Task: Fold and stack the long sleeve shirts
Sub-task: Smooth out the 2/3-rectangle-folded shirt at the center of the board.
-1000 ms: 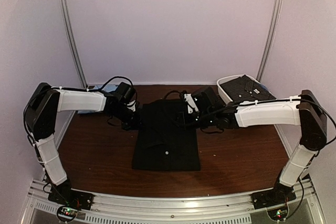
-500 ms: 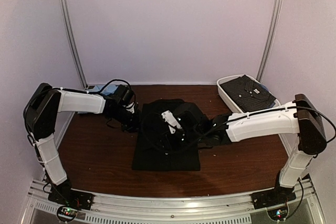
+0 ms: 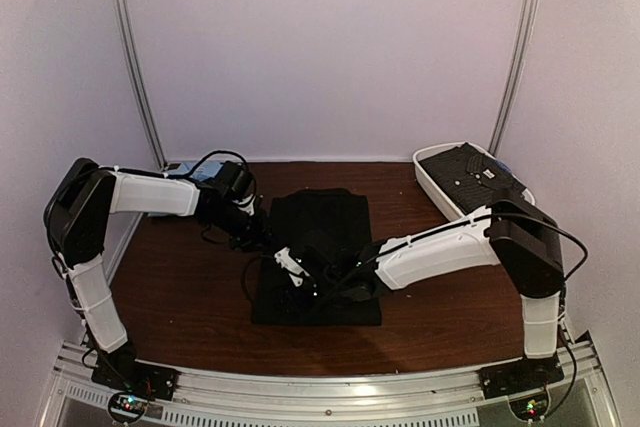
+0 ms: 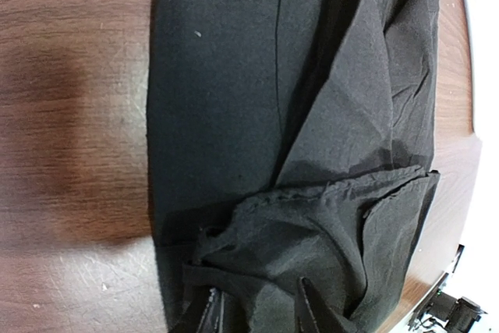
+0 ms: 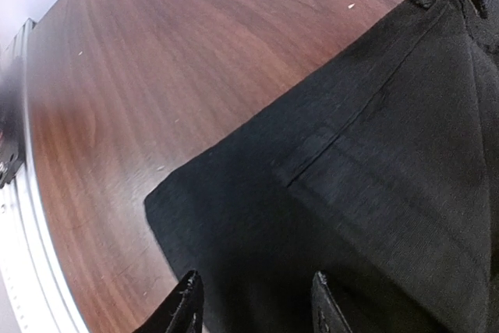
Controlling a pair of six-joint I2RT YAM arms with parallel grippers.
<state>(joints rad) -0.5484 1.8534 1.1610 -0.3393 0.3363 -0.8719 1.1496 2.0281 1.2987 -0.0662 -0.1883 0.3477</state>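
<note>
A plain black cloth button-up shirt lies folded into a flat rectangle at the middle of the brown wooden table, rumpled near its far left edge. 1 dark pale-dotted shirt lies folded at the table's far right corner. 1 light blue shirt shows at its far left corner.

- This is a robot lab booth, a built test cell rather than a home or a shop.
- Plain pale walls close in on three sides, bare and evenly lit.
- Slim metal uprights run up the back corners like the frame of an enclosure.
- A dark wood-grain table fills the floor of the cell.
- An aluminium rail along its near edge carries the arm bases and small circuit boards with lit dots.
- Two white-and-black robot arms, the left arm and the right arm, trail loose cables.
- The only props are a black shirt laid flat, a light blue shirt in the far left corner and a white tub of dark clothes in the far right corner.
</note>
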